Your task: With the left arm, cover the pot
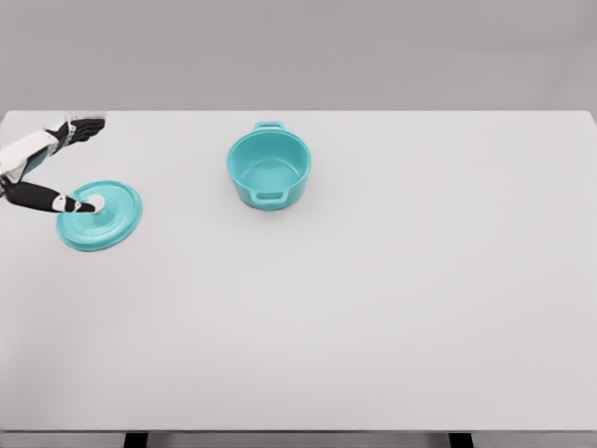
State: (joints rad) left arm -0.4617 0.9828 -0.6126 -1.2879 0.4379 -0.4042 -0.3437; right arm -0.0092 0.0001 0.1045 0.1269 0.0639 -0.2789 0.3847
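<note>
We looked down on a plain white table [373, 317] that filled most of the frame. Our left hand [58, 159] entered at the upper left edge. Its thumb lay across the centre of a teal lid [104, 222], while the other fingers [86, 126] were stretched out above, well apart from the thumb and closed on nothing. Whether the thumb tip actually touched the lid's small white knob [93, 203] we could not tell. The lid lay flat on the table at the left of the frame. The matching teal pot [268, 168] stood upright and uncovered at upper centre, well apart from the lid, with a loop handle at its near side and another at its far side. Our right arm did not show.

We judged the lid to be rigid, light and smooth, likely to slip if pinched by its thin rim. The knob looked like the surest place to take hold.
</note>
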